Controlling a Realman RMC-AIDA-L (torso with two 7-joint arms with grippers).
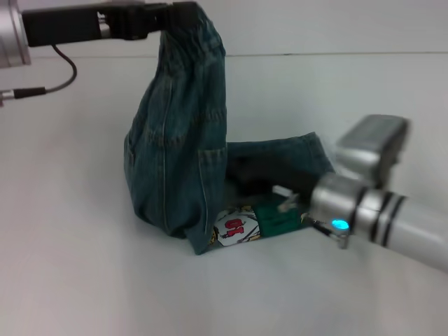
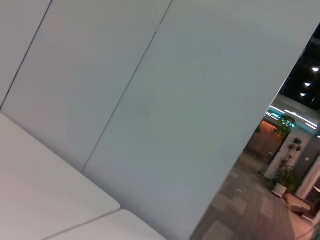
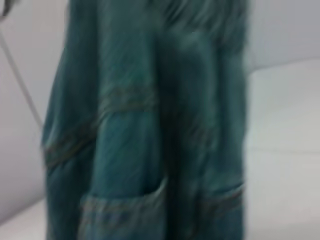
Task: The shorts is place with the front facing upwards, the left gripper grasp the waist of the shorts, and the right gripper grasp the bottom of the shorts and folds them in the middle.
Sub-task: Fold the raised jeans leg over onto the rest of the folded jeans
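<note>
Hanging in a tall denim column from the left gripper (image 1: 183, 15), clamped shut on the waist (image 1: 199, 31) high above the table (image 1: 70, 266): the shorts (image 1: 175, 161), lower part bent over and trailing flat on the white top. Showing at the fold nearest the robot, a cartoon print (image 1: 238, 225) with red marks on a white patch, not readable as letters.

Lying beyond the hanging column and stretching away from it along the table, the bottom (image 1: 308, 150), hem edge curling beside the right gripper (image 1: 283, 199). Cannot tell whether those fingers are apart or together; only a white bit and dark shapes against the cloth. Glowing on the silver wrist behind it, a small blue-green light (image 1: 340, 225).

From the right wrist, only blurred denim (image 3: 145, 125) with stitched seams and a pocket edge, table pale behind. From the left wrist, no shorts at all: grey wall panels (image 2: 150, 100), a table corner, a dim room with lamps past the panel's edge.

Lying bare all round the shorts, white tabletop, widest on the side away from the right gripper.
</note>
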